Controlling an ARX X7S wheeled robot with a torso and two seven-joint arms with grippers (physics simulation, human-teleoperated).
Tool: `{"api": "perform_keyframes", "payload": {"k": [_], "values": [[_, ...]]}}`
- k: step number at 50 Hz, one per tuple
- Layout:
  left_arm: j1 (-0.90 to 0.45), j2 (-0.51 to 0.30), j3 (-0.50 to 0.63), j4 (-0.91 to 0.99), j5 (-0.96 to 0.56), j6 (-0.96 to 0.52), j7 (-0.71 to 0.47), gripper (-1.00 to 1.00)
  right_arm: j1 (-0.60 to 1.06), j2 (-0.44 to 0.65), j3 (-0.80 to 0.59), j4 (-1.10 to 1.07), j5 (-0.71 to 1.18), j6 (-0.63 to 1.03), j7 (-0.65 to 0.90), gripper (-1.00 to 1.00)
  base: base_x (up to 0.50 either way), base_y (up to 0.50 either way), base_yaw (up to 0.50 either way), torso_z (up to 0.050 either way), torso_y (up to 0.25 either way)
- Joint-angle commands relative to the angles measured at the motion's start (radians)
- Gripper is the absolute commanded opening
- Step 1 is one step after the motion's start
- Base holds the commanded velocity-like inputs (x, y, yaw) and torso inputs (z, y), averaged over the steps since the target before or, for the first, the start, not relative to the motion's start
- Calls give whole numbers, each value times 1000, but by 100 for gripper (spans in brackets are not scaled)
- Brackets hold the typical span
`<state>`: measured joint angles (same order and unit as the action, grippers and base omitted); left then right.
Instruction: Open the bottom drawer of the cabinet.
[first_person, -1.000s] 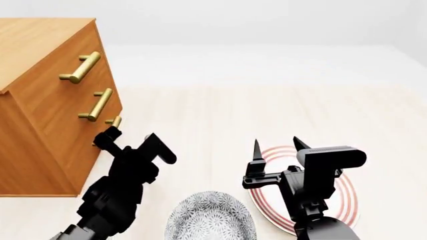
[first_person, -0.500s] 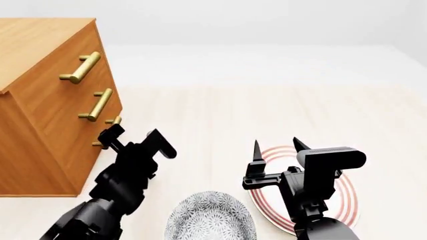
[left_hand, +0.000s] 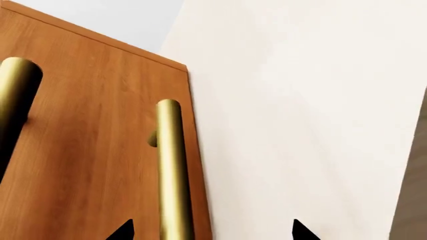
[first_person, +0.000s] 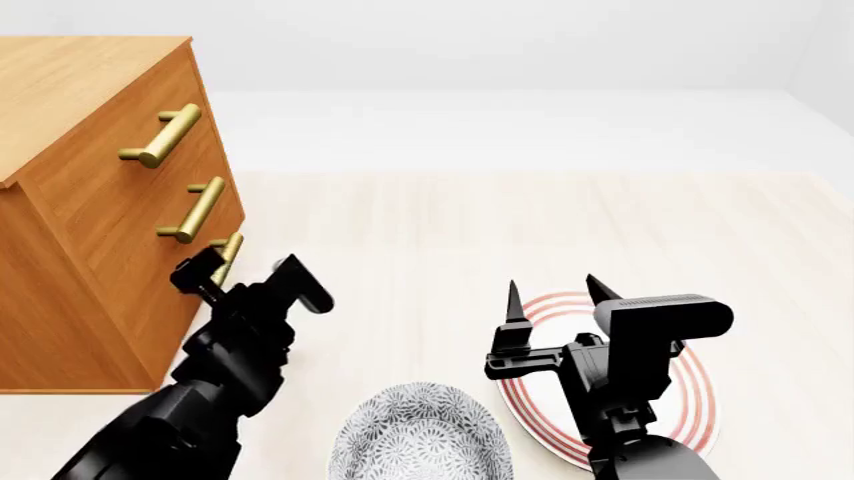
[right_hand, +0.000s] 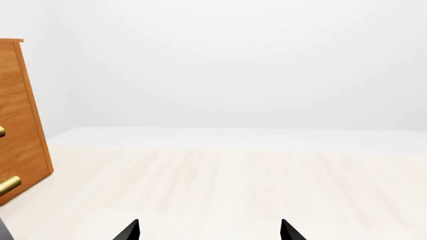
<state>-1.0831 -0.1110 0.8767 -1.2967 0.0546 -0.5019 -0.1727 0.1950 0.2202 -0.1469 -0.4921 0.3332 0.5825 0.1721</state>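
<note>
Beside right gripper (first_person: 550, 290): plate (first_person: 699, 400), bowl (first_person: 420, 435)

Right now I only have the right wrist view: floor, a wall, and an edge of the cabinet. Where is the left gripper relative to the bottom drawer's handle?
Observer: The left gripper is at the bottom drawer's handle; the left wrist view shows that brass bar between its fingertips, jaws open.
Operator: Is the drawer pulled out at all?
Observer: Not visibly; in the head view the bottom drawer sits flush with the two above.
Operator: What is under my right gripper?
Observer: The right gripper is open above a red-ringed plate, with a patterned bowl beside it.
</note>
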Motion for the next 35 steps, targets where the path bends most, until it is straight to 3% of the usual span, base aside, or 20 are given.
{"api": "perform_keyframes", "payload": {"k": [1,35], "values": [[-13,-17,27,-12,-39,-28,-18,100,-1,4,-4,1,5,-5,4,100,0,0,0,0,0],[-21,-42,30,-12,-54,-49,-47,100,-3,16,-14,2,18,-16,20,100,0,0,0,0,0]]}}
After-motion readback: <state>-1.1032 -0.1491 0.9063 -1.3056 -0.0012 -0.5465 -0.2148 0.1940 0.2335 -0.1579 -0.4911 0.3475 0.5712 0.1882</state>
